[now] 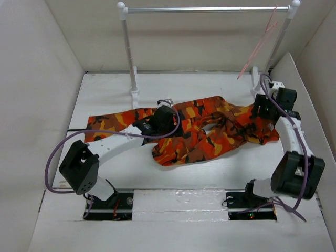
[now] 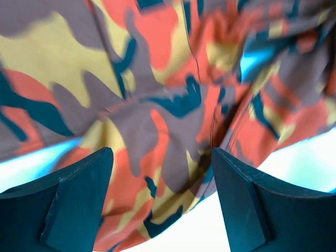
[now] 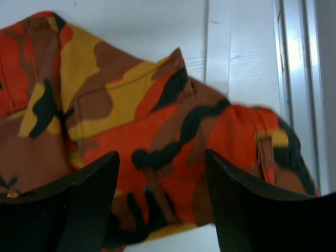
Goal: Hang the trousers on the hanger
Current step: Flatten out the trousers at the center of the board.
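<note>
A view from above shows a white table (image 1: 110, 89) enclosed by pale walls, with two robot arms mounted at its near edge. Camouflage trousers (image 1: 194, 131) in orange, red, yellow, brown and black lie flat and rumpled across the middle of the table, one leg stretching towards the left, the bunched waist end lying to the right. At the back stands a silver rail (image 1: 205, 9) on two white posts. A thin pale-pink wire hanger (image 1: 255, 51) hangs tilted from the rail's right end, well apart from the trousers and carrying nothing. The left gripper (image 1: 164, 118) is low over the middle of the garment; its wrist camera shows two dark fingers (image 2: 79, 199) spread wide, with wrinkled cloth filling the space beyond them and nothing pinched. The right gripper (image 1: 261, 110) sits at the garment's right end; its wrist camera shows its fingers (image 3: 84, 205) likewise spread apart, with the waistband, a belt loop and a pocket seam lying on the white surface between and beyond them. Whether either gripper's fingertips actually touch the fabric cannot be told from these angles; the left wrist view is also somewhat blurred.
</note>
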`<state>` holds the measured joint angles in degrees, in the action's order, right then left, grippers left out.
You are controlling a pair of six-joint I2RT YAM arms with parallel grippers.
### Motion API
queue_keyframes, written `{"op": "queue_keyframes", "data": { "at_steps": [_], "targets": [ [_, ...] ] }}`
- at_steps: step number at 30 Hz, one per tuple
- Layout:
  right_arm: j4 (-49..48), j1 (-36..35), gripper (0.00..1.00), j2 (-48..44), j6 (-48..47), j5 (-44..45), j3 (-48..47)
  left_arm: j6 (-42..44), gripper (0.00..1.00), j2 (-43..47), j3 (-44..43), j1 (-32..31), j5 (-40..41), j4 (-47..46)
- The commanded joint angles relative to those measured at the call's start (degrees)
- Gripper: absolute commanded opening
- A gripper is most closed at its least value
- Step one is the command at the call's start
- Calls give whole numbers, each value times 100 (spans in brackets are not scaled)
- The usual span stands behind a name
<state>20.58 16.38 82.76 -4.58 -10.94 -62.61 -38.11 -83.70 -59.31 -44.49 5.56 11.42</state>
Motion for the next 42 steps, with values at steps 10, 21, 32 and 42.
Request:
{"op": "queue_keyframes", "data": {
  "at_steps": [10, 21, 32, 42],
  "targets": [
    [334, 5, 82, -1974, -456, 322, 1338, 242, 78, 81, 797, -508, 120, 203],
    [-775, 216, 83, -287, -149, -1402, 1383, 532, 81, -533, 1123, -561, -697, -43],
    [-635, 216, 0, -917, -78, -1042, 1575, 251, 0, 282, 1571, -386, 41, 720],
    [2273, -381, 0, -3776, -420, -51, 833, -74, 0, 2577, 861, 380, 648, 2424]
  ]
}}
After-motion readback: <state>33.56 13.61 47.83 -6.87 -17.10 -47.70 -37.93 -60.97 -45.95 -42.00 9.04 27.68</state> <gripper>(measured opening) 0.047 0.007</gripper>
